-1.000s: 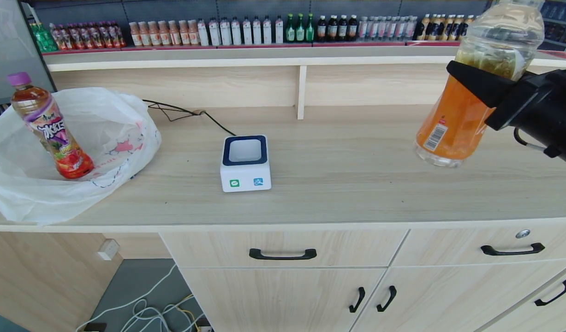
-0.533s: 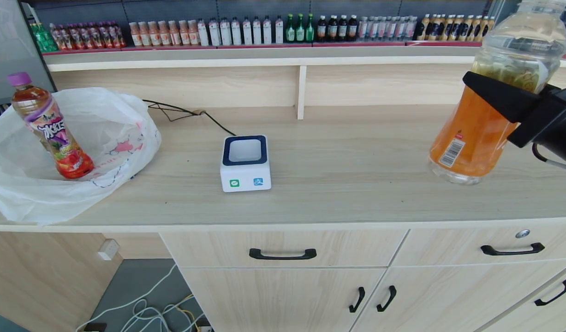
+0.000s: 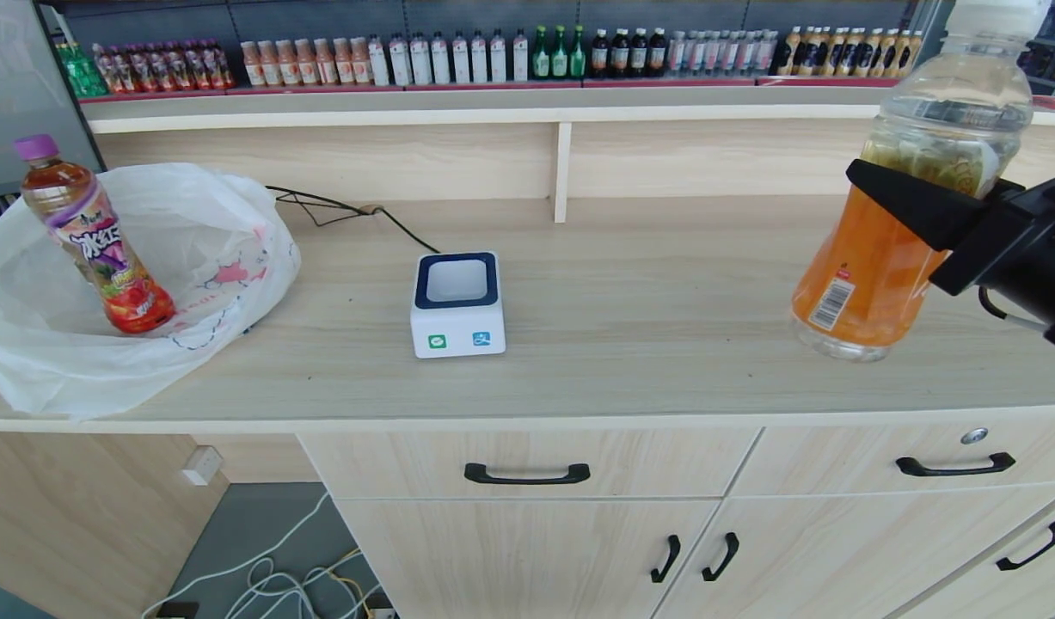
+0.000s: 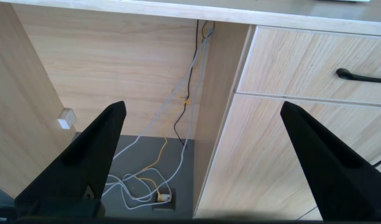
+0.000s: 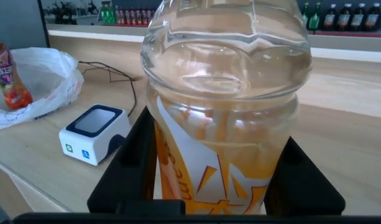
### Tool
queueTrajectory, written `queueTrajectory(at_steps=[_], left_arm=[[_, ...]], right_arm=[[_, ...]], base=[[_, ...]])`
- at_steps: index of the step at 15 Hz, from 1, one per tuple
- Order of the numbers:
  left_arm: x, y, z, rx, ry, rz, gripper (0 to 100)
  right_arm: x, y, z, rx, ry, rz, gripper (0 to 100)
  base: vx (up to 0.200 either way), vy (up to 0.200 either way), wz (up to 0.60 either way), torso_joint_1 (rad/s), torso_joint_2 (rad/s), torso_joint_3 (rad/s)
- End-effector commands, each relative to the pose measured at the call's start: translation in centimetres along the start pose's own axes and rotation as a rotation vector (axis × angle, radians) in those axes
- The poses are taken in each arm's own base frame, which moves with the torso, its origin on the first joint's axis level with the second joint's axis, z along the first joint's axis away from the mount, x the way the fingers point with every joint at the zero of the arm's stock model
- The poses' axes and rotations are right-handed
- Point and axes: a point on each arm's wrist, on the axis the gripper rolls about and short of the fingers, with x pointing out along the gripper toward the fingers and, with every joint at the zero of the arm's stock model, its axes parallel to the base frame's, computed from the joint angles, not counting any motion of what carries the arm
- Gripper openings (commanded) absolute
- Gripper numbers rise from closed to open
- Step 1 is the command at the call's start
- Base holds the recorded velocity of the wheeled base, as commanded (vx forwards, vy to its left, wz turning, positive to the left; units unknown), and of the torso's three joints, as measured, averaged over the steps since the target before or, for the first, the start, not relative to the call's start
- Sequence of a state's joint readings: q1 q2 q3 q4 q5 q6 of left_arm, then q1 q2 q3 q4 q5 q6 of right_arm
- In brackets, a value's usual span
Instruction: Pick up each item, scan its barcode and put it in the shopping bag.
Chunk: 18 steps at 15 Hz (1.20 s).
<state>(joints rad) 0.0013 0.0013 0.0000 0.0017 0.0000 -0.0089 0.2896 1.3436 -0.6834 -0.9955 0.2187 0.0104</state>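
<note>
Lower than a second ago and slightly left of its place half a second back, the orange drink bottle (image 3: 871,266) hangs tilted near the worktop's (image 3: 630,327) right edge, barcode facing the front, clamped around its upper body by the right gripper (image 3: 923,198). Whether its base touches the wood cannot be told. Mid-worktop sits the white scanner (image 3: 457,303). At the left edge the shopping bag (image 3: 192,232) lies open, a purple-capped bottle (image 3: 93,236) leaning inside. The left gripper (image 4: 202,155), jaws wide and empty, hangs below the front edge, before the cabinet (image 4: 289,143)
</note>
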Motion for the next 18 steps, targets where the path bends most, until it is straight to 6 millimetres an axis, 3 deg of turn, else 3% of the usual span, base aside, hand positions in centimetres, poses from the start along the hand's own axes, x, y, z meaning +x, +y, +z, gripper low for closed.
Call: queueTrajectory(at_steps=[1, 3, 9, 13, 18], left_arm=[[0.0, 0.0, 0.0, 0.0, 0.0, 0.0, 100], [0.0, 0.0, 0.0, 0.0, 0.0, 0.0, 100], [0.0, 0.0, 0.0, 0.0, 0.0, 0.0, 100], [0.0, 0.0, 0.0, 0.0, 0.0, 0.0, 100], [0.0, 0.0, 0.0, 0.0, 0.0, 0.0, 100]], right_arm=[[0.3, -0.1, -0.6, 0.005, 0.022, 0.001, 0], [0.3, 0.0, -1.5, 0.014, 0.05, 0.002, 0], [0.5, 2.9, -1.6, 0.158, 0.054, 0.127, 0], [0.0, 7.0, -1.8, 0.365, 0.055, 0.305, 0], [0.9, 7.8, -4.1, 0.429, 0.003, 0.382, 0]], base=[[0.0, 0.0, 0.0, 0.0, 0.0, 0.0], [0.0, 0.0, 0.0, 0.0, 0.0, 0.0], [0.0, 0.0, 0.0, 0.0, 0.0, 0.0], [0.0, 0.0, 0.0, 0.0, 0.0, 0.0], [0.0, 0.0, 0.0, 0.0, 0.0, 0.0]])
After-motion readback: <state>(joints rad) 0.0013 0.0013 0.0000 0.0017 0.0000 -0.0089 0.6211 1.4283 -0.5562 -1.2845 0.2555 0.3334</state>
